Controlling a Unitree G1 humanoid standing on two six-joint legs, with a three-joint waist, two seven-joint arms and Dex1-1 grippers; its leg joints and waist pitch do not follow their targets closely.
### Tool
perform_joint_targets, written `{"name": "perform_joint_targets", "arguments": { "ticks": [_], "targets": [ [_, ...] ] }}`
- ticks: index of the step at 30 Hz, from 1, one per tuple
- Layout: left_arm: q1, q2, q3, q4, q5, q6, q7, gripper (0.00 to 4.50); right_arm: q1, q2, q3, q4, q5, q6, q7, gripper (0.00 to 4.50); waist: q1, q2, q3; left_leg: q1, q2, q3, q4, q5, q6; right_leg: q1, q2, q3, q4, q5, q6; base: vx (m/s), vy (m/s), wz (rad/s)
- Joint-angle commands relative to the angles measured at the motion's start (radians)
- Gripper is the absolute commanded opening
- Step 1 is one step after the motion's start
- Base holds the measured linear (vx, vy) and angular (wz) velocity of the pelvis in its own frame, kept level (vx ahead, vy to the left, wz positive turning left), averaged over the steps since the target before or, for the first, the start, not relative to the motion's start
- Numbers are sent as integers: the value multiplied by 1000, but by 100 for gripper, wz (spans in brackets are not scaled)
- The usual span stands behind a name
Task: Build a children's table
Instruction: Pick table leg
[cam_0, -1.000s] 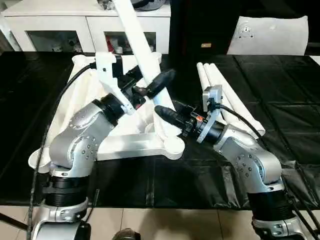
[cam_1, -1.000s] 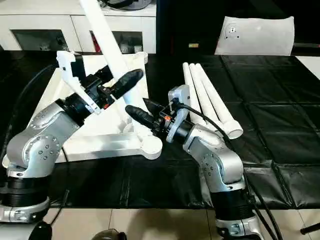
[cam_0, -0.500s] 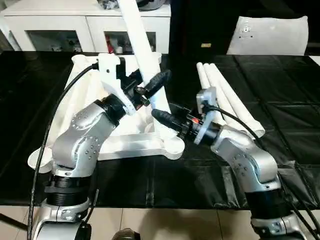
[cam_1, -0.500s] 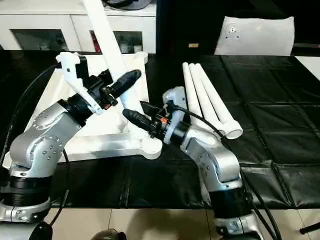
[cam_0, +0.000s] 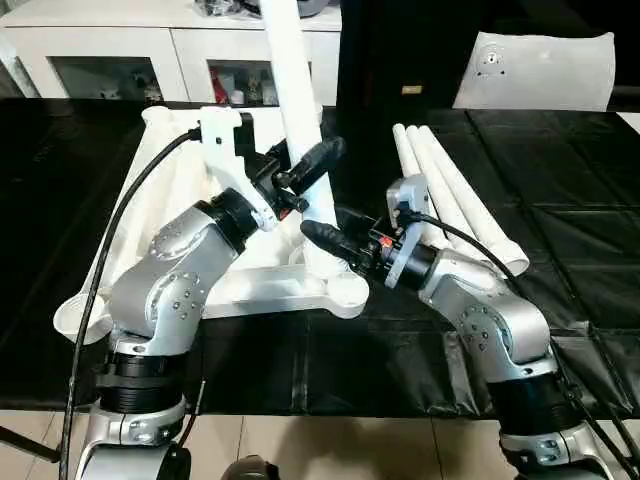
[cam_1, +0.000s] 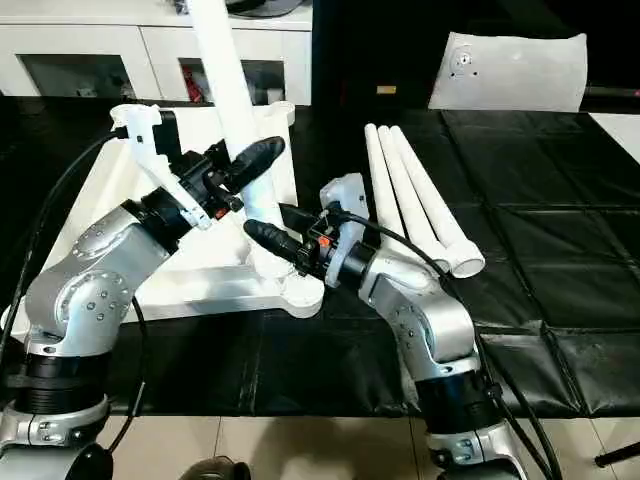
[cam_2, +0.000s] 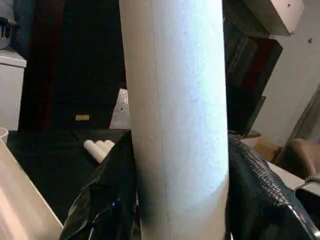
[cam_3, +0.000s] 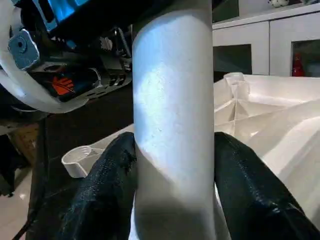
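Both grippers clamped on one table leg

Right now the white table top (cam_0: 180, 200) is lying upside down on the black mat (cam_0: 560, 260), ribbed underside facing up, on the robot's left side. One white leg (cam_1: 232, 110) is standing almost upright, leaning only slightly, with its lower end at the near corner socket (cam_1: 290, 290) of the top; whether it is fully seated there I cannot tell. The left gripper (cam_1: 245, 165) is pinching this leg partway up, one black finger (cam_2: 107, 200) pressing on each side of it. The right gripper (cam_1: 268, 232) is pinching the same leg lower down, just above the socket, its fingers (cam_3: 107, 195) squeezing the leg from both sides. The two grippers are sitting close together, the left one above the right. Three spare legs (cam_0: 450, 195) are lying side by side on the mat, just beyond the right arm and well apart from the top. A white cabinet (cam_0: 120, 50) is standing behind the mat, and a white chair back is standing at the far right.
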Motion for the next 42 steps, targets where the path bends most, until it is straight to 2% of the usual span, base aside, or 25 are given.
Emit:
{"name": "perform_joint_targets", "arguments": {
  "ticks": [1,8,9,10,11,13,14,16,18,22,23,25,26,27,28,29,30,31,32,33,35,36,37,40,42],
  "targets": [
    [-14,13,18,18,30,10,35,200,-14,-2,-14,-19,-6,-23,-23,191,-1,-2,-75,19,54,-21,-55,-49,27,46,-92,50,-72,70,-189,0,0,0],
    [-31,20,26,55,51,2,65,198,-7,6,-33,-17,-19,-14,-65,191,-2,-2,-75,20,55,-22,-56,-58,18,47,-93,51,-72,66,-190,0,0,0],
    [-31,24,23,56,57,-1,63,198,-7,4,-30,-18,-24,-15,-66,191,-1,3,-76,22,56,-23,-56,-56,18,47,-93,50,-69,72,-192,0,0,0],
    [-34,25,25,60,64,-2,70,197,-7,2,-31,-18,-22,-13,-66,191,-3,-7,-76,21,56,-21,-56,-52,21,48,-91,50,-70,85,-192,0,0,0],
    [-38,23,29,66,64,0,78,197,-7,3,-33,-17,-18,-11,-68,226,-1,-1,-76,20,55,-22,-55,-47,24,48,-93,50,-68,92,-195,0,0,0],
    [-40,24,32,68,66,-2,84,196,-8,4,-34,-16,-18,-12,-71,260,-2,-3,-76,20,55,-22,-55,-48,25,47,-92,50,-69,91,-195,0,0,0],
    [-41,23,36,69,66,-3,91,196,-7,5,-35,-16,-16,-12,-71,260,-2,-1,-76,20,55,-22,-55,-51,23,48,-92,50,-69,87,-195,0,0,0],
    [-48,27,39,83,72,-5,101,196,-9,5,-37,-15,-17,-15,-77,274,-4,-7,-75,20,53,-21,-55,-59,23,50,-91,51,-72,75,-182,0,0,0],
    [-50,28,40,88,72,-5,101,188,-11,3,-36,-13,-26,-24,-83,298,-3,-2,-76,21,53,-22,-55,-51,20,48,-91,50,-71,71,-179,0,0,0],
    [-55,36,40,96,76,-7,92,186,-19,-7,-38,-6,-51,-47,-100,325,-1,-2,-79,21,55,-21,-53,-39,23,47,-92,49,-66,104,-194,0,0,0],
    [-56,39,39,99,78,-6,88,186,-21,-6,-44,-6,-68,-92,-112,337,-2,-7,-78,21,55,-21,-53,-37,26,47,-92,49,-66,105,-195,0,0,0],
    [-56,42,38,98,81,-5,86,186,-20,-4,-50,-6,-90,-150,-125,354,0,-5,-80,19,55,-20,-51,-32,28,45,-93,49,-64,105,-194,0,0,0],
    [-55,45,39,96,77,-2,79,186,-20,-6,-51,-10,-91,-149,-127,362,0,-5,-79,19,55,-21,-52,-32,29,44,-93,49,-64,105,-194,0,0,0],
    [-55,48,39,94,69,5,68,186,-22,-12,-52,-15,-89,-130,-125,371,-1,-1,-78,19,54,-20,-52,-37,31,44,-93,49,-66,100,-195,0,0,0],
    [-54,55,36,92,65,13,55,186,-27,-19,-55,-18,-84,-106,-123,380,-1,-2,-77,19,55,-21,-53,-45,31,45,-92,48,-66,90,-197,0,0,0],
    [-54,66,32,86,48,32,26,186,-36,-39,-55,-26,-58,-42,-102,390,-1,-2,-76,20,54,-21,-54,-50,30,44,-91,48,-68,82,-197,0,0,0],
    [-56,75,31,78,28,48,-3,186,-45,-58,-57,-35,-30,12,-76,398,1,9,-77,21,54,-24,-54,-60,26,45,-92,47,-68,67,-198,0,0,0],
    [-56,81,31,72,15,58,-21,186,-50,-71,-58,-41,-10,45,-60,405,0,5,-76,22,53,-23,-55,-73,21,46,-90,48,-70,54,-200,0,0,0],
    [-63,83,37,68,-8,76,-35,186,-55,-84,-66,-48,23,85,-36,405,1,7,-75,22,53,-23,-55,-80,18,45,-90,48,-71,49,-201,0,0,0],
    [-82,80,58,57,-75,125,-58,186,-61,-115,-71,-62,75,118,23,411,4,4,-74,23,54,-22,-55,-94,15,45,-92,49,-71,42,-205,0,0,0],
    [-100,69,79,50,-137,167,-72,186,-70,-147,-83,-65,122,147,81,411,7,6,-75,22,53,-22,-53,-95,12,47,-93,47,-69,41,-214,0,0,0],
    [-110,63,87,47,-169,185,-81,186,-72,-157,-89,-66,138,157,97,411,9,-1,-75,22,55,-21,-54,-94,14,45,-92,47,-72,41,-220,0,0,0],
    [-121,88,54,38,-162,186,-141,186,-84,-177,-106,-67,175,185,130,411,11,-5,-74,20,53,-21,-55,-93,19,47,-94,47,-73,34,-224,0,0,0],
    [-129,112,28,29,-189,225,-207,186,-96,-200,-126,-76,236,226,180,411,15,-3,-72,21,54,-19,-53,-91,27,42,-94,48,-75,-13,-212,0,0,0],
    [-145,127,17,21,-225,242,-274,186,-110,-227,-131,-84,274,274,238,411,16,-10,-73,21,52,-19,-53,-82,29,45,-95,47,-75,-20,-209,0,0,0]
  ]
}}
